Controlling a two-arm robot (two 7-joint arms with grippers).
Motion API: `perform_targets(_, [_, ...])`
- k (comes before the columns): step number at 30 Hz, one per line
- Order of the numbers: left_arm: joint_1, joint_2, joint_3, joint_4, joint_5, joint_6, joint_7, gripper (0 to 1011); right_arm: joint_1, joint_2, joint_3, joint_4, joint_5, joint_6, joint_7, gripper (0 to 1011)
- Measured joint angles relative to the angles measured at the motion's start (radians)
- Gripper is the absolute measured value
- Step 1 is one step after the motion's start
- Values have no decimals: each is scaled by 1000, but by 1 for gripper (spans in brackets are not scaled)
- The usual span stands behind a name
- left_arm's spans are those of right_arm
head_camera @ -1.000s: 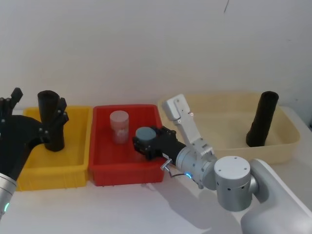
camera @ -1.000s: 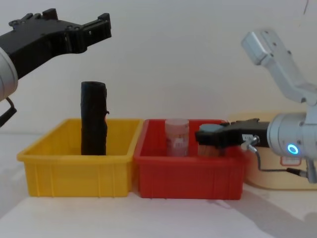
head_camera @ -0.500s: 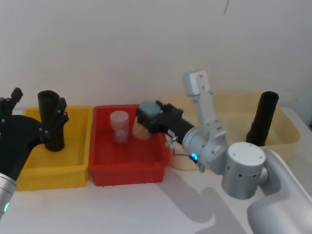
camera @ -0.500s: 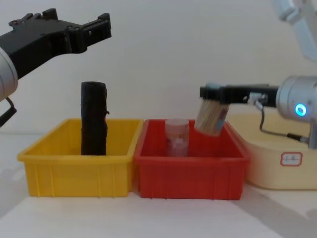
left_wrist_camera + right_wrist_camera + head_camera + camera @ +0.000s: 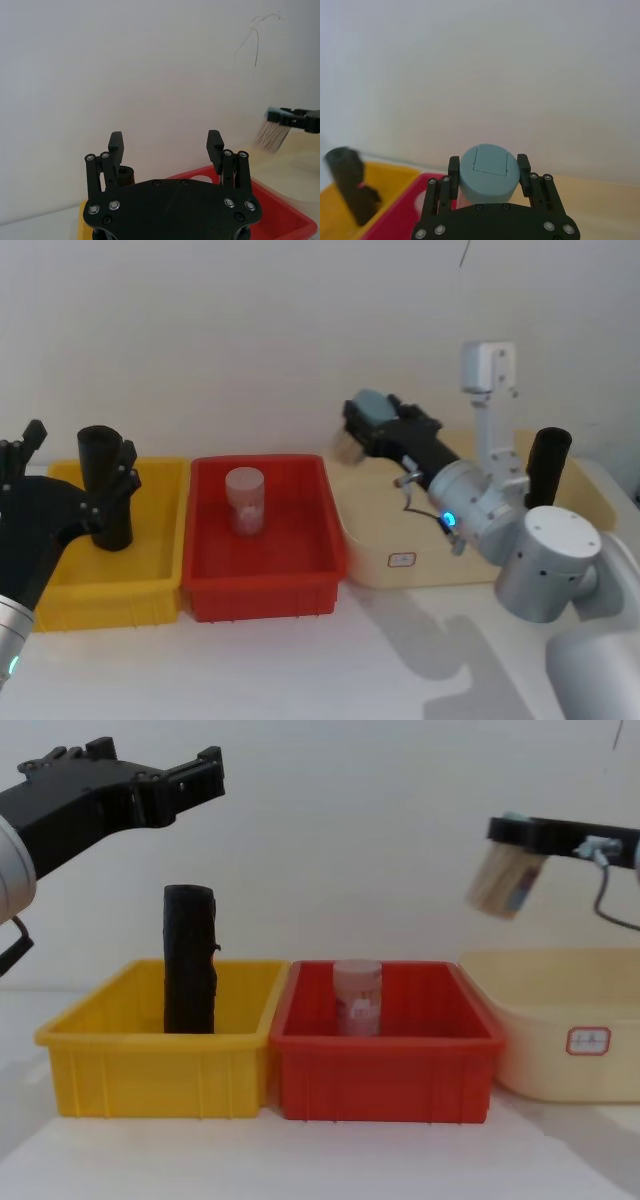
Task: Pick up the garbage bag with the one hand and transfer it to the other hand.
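Toward the right end of the worktop, the garbage bag stood on end inside the beige tub, in that tub's front right part. Its long axis ran close to vertical, with the top tipped a little toward the right edge of the worktop. It looked like a smooth, matte black roll, slightly broader at the rounded top, and it rose well above the tub's rim. My right arm crossed in front of its lower part, so I could not see its base.

My right gripper hung high over the near left part of the beige tub, well apart from the bag. It was clamped on a lidded container with a grey-blue cap and a pale tan body; in the right wrist view the cap sat squeezed between both fingers. From the chest view the container hung tilted below the gripper.

My left gripper was raised over the left end of the worktop with its fingers spread wide and nothing between them. Beyond it the wrinkled black roll stood upright in the yellow bin, a small flap sticking out of its side. Between the yellow bin and the tub sat the red bin, holding a clear cup that stood upright.
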Motion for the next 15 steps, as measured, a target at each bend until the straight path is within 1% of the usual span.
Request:
perform_targets(4, [0,0,0,0,0,0,0,1001,5,13,20,15,-1,-12,-20,672])
perform_targets(8, [0,0,0,0,0,0,0,1000,9,31,34,45,-19,-25,-44,672])
perform_targets(14, [0,0,0,0,0,0,0,1000,14,51,42,88,-44,-36,-63,680])
perform_targets(15, [0,0,0,0,0,0,0,1001,15,55,43,97,-50,-39,-67,708])
